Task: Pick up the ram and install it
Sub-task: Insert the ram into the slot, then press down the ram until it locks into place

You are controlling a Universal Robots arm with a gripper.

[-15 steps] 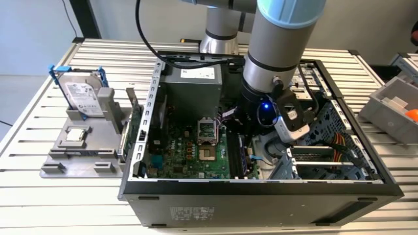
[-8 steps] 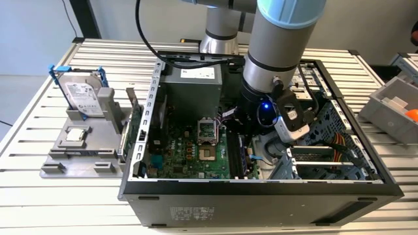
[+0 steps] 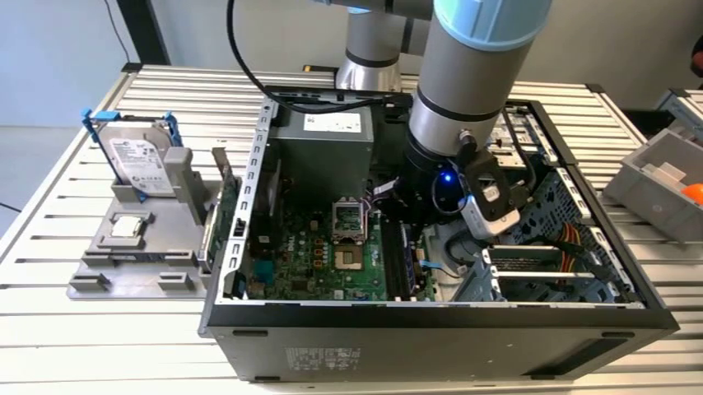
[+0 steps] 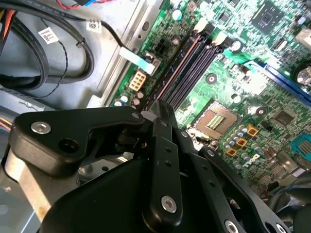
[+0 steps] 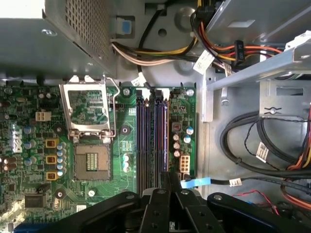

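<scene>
The ram (image 5: 159, 136) appears as a long dark-blue strip lying in one of the memory slots (image 4: 194, 58) on the green motherboard (image 3: 318, 255). My gripper (image 5: 165, 182) is down inside the open computer case (image 3: 439, 317), with its black fingers (image 4: 160, 111) pressed together and shut. The fingertips sit over the near end of that strip. Whether they touch it is hidden by the gripper body. In the exterior view the arm (image 3: 462, 99) reaches down to the slots beside the empty processor socket (image 5: 92, 162).
Black and coloured cables (image 5: 252, 145) run beside the slots, next to a metal drive cage (image 5: 262, 63). On the exterior view's left, a grey tray (image 3: 132, 263) holds a silver hard drive (image 3: 143, 164) and an upright green card (image 3: 225, 214). A grey bin (image 3: 664, 177) stands at the right.
</scene>
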